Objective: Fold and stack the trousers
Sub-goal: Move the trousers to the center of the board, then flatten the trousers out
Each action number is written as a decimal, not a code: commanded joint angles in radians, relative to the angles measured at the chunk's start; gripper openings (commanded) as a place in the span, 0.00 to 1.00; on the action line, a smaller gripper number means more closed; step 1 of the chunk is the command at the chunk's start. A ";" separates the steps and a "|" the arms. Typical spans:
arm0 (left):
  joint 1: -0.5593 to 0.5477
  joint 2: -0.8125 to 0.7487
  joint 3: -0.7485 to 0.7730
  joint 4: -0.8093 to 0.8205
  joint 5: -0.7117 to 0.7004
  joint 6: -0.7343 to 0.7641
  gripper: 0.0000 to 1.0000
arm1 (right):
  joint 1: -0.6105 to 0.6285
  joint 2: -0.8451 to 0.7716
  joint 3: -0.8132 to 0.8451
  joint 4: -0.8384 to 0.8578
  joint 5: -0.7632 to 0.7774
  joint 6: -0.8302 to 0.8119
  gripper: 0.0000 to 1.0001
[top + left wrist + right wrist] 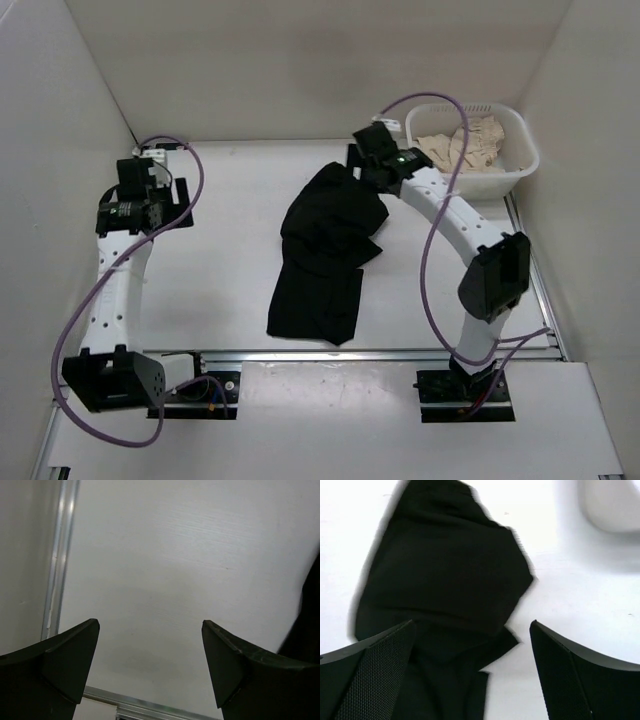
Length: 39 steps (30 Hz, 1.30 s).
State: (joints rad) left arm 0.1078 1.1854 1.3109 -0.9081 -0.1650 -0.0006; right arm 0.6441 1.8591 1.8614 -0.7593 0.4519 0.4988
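Trousers: the plain black soft-fabric trousers (325, 255) lie in a loose heap at the middle of the white table (220, 270), between the two arms.
Trouser layout: the far part is bunched and creased; the near part lies flatter as a rough rectangle reaching toward the near rail.
Left gripper: the left gripper (150, 630) hangs over bare tabletop at the far left, well apart from the trousers.
Left jaws: spread wide, with nothing between them.
Right gripper: the right gripper (472, 625) hovers above the far end of the trousers, beside the basket.
Right jaws: spread wide; no fabric is pinched.
Basket: a white plastic rectangular basket (527, 165) stands at the far right corner.
Basket contents: crumpled beige cloth (480, 145).
Image quality: the right wrist view is slightly blurred.
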 commanded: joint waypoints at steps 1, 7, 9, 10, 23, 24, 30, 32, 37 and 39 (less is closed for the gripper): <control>-0.093 0.048 0.044 -0.095 0.076 0.001 0.94 | -0.063 -0.170 -0.203 0.027 -0.139 0.006 0.99; -0.403 0.203 0.042 -0.153 0.131 0.001 0.90 | -0.222 -0.265 -0.496 0.150 -0.320 0.030 0.99; -0.491 0.288 0.042 -0.153 0.200 0.001 0.90 | -0.267 -0.265 -0.550 0.179 -0.360 0.043 0.99; -0.576 0.321 0.042 -0.153 0.229 0.001 0.90 | -0.276 -0.253 -0.550 0.193 -0.396 0.043 0.99; -1.031 0.735 0.197 -0.046 0.334 0.001 1.00 | -0.350 0.184 -0.111 0.216 -0.529 0.082 0.99; -1.043 0.753 0.182 -0.046 0.300 0.001 1.00 | -0.350 0.211 -0.085 0.206 -0.529 0.099 0.99; -1.043 0.816 0.105 0.012 0.141 0.001 0.74 | -0.350 0.367 0.002 0.169 -0.478 0.204 0.99; -1.043 0.816 0.074 0.012 0.096 0.001 0.44 | -0.340 0.411 0.045 0.135 -0.478 0.204 0.99; -1.033 0.692 -0.022 -0.029 -0.051 0.001 0.14 | -0.331 0.414 0.007 0.147 -0.536 0.188 0.21; -1.019 0.617 -0.065 -0.043 -0.100 0.001 0.14 | -0.331 0.352 -0.065 0.147 -0.512 0.188 0.00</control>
State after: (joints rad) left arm -0.9371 1.9247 1.3094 -0.9073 -0.1280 -0.0002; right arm 0.3145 2.2898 1.8534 -0.5911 -0.0563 0.6746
